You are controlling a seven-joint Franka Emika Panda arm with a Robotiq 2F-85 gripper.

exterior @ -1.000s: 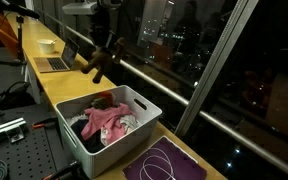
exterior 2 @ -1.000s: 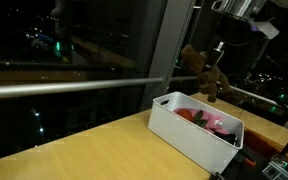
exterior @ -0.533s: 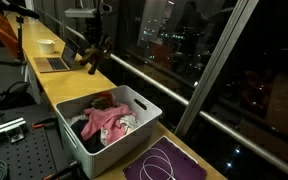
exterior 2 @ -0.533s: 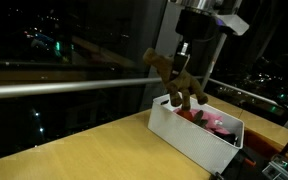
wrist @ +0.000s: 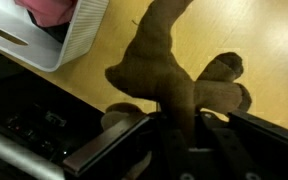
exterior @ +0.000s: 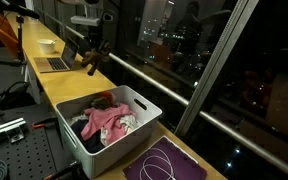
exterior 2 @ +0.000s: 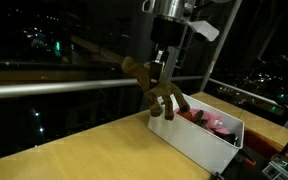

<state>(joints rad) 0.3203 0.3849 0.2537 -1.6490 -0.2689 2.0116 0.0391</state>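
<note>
My claw (exterior 2: 162,76), clenched on the brown plush toy (exterior 2: 164,100), has swung farther from the white bin (exterior 2: 189,135), now at four o'clock; the window rail (exterior 2: 64,88) runs at nine o'clock.

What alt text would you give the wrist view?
The gripper is clamped on a brown plush toy, held above a light wooden table. At the upper left is the corner of a white bin with pink cloth inside.
</note>
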